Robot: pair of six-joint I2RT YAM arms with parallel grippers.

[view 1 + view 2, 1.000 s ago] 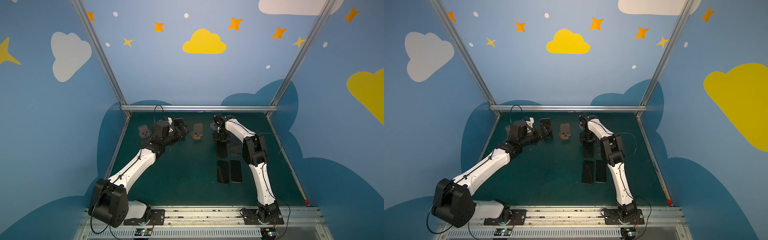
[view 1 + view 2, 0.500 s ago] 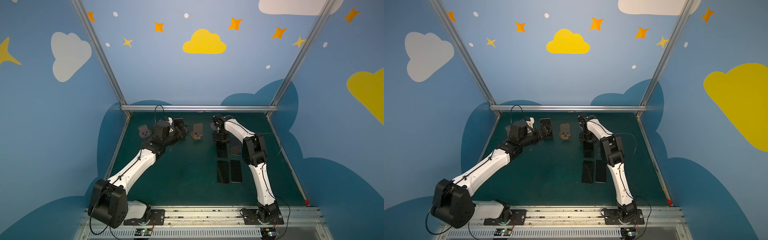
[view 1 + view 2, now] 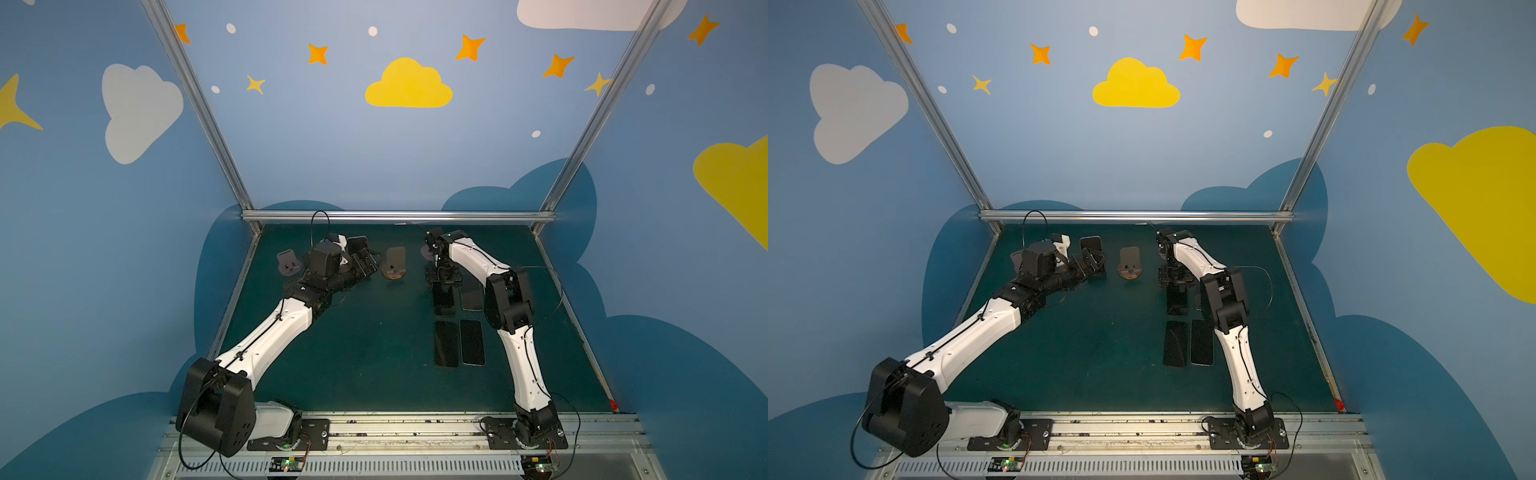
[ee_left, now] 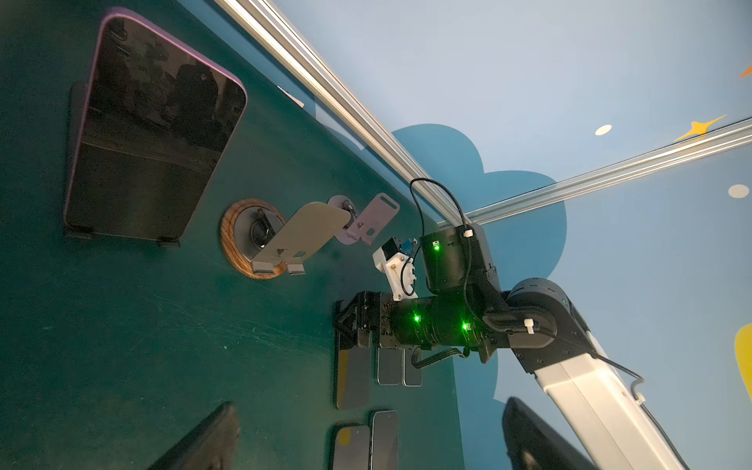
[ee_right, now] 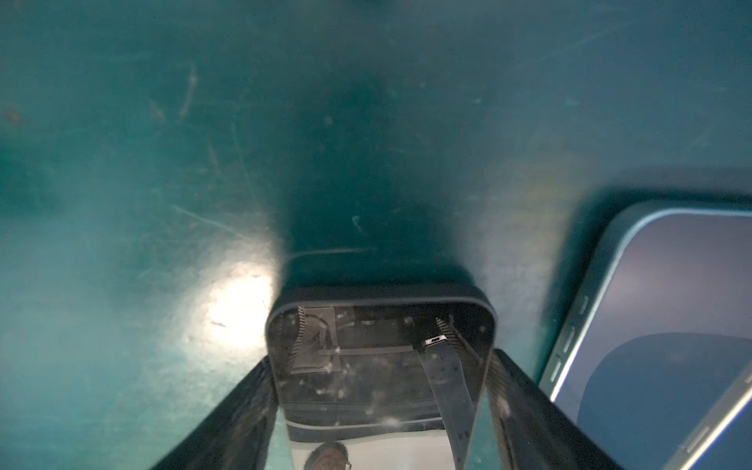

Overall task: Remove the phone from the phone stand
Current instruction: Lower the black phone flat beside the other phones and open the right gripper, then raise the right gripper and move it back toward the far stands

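Phone (image 4: 154,138) propped on its black stand (image 4: 81,235) at back left of the desk (image 3: 374,353), screen dark. Left claw (image 3: 1094,262) spread wide just in front of it, gripping nothing. Wooden-based stand (image 4: 260,240) close beside. Right claw (image 5: 380,362) straddling a flat phone (image 5: 382,346) farther right; clamped or loose, cannot tell. Four more phones (image 3: 472,341) lying nearby.

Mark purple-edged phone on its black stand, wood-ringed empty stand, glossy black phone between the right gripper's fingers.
Purple-edged phone (image 4: 150,142): left wrist view, screen centre.
Wood-ringed stand (image 4: 226,244): left wrist view, wooden ring.
Glossy black phone (image 5: 380,374): right wrist view, face.
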